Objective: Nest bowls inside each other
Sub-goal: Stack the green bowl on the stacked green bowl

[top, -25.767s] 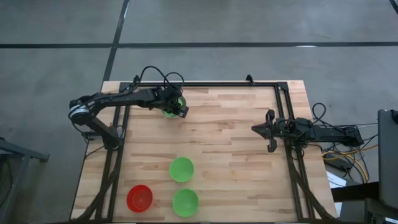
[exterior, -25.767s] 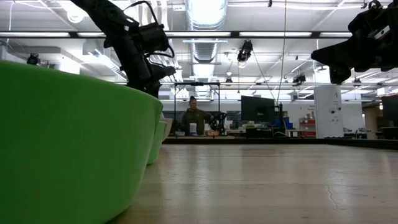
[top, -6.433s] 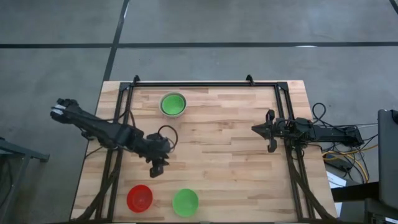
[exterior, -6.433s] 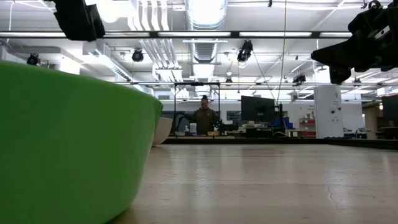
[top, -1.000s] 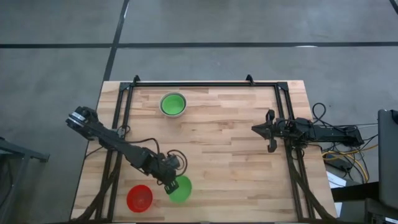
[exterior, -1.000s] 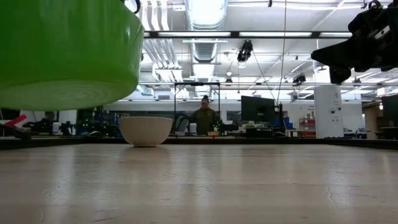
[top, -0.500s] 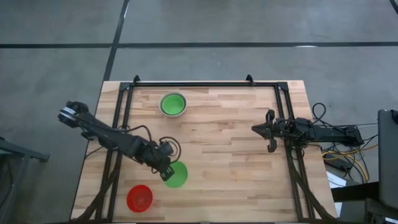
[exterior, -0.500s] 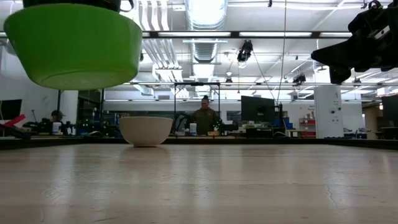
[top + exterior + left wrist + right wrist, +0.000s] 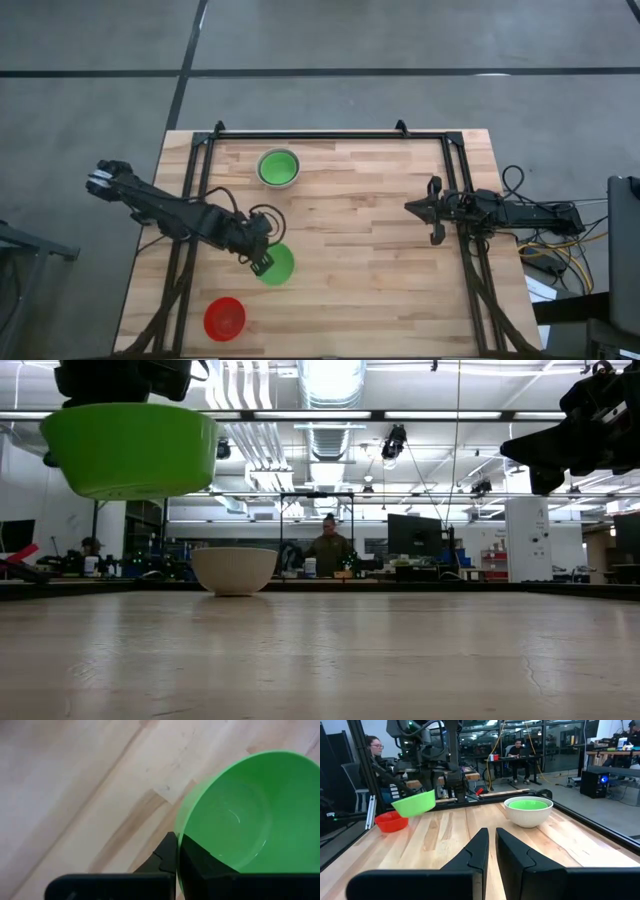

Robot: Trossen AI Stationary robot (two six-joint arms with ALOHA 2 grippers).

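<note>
A bright green bowl (image 9: 278, 264) hangs above the table's left middle, with my left gripper (image 9: 262, 262) shut on it. The low view shows this bowl (image 9: 130, 448) well clear of the wood. A white-grey bowl (image 9: 279, 168) stands on its base at the far left, with green bowl(s) (image 9: 528, 804) nested in it. A red bowl (image 9: 224, 318) sits at the near left. My right gripper (image 9: 410, 207) waits at the table's right side, level, shut and touching nothing. My left gripper pinches the green bowl's rim (image 9: 178, 832) on the side toward the table's left edge. One finger (image 9: 167, 857) is outside the wall and one finger (image 9: 202, 862) is inside. The fingers come steeply from above. The bowl hangs clear of the table, mouth up and slightly tilted.
A black frame rail (image 9: 330, 135) runs along the far edge, and more rails run down both sides of the table. Bare wood (image 9: 360, 260) lies between the bowls and my right arm. People sit at desks in the room beyond the table.
My left gripper, still shut on the green bowl, has risen and carried it from beside the red bowl toward the table's far edge, nearer the white-grey bowl. The bowl has stayed clear of the table and mouth up.
</note>
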